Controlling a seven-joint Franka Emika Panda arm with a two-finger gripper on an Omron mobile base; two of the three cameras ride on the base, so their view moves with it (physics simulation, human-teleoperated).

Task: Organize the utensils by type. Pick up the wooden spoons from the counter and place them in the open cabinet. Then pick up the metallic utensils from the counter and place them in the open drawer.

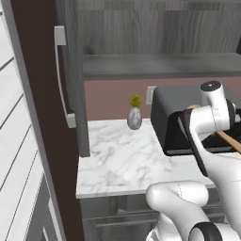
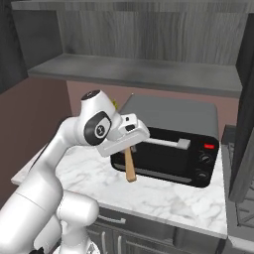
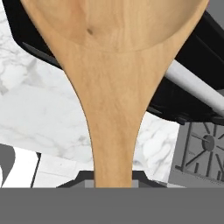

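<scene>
The gripper [image 2: 130, 144] is pinched on the handle of the large light-tan wooden spoon [image 3: 114, 87], held in the air above the white marble surface [image 2: 149, 191], in front of the black toaster oven [image 2: 171, 149]. In the hand view the spoon's long axis runs straight away from the gripper, with the round bowl at the far end. In the right base view the handle [image 2: 130, 168] hangs down below the gripper, nearly upright. Above, the open dark grey wood-grain cabinet has its flat grey shelf [image 2: 144, 72]. A small grey vase with a green sprig [image 1: 134, 115] stands at the surface's far edge, left of the oven.
</scene>
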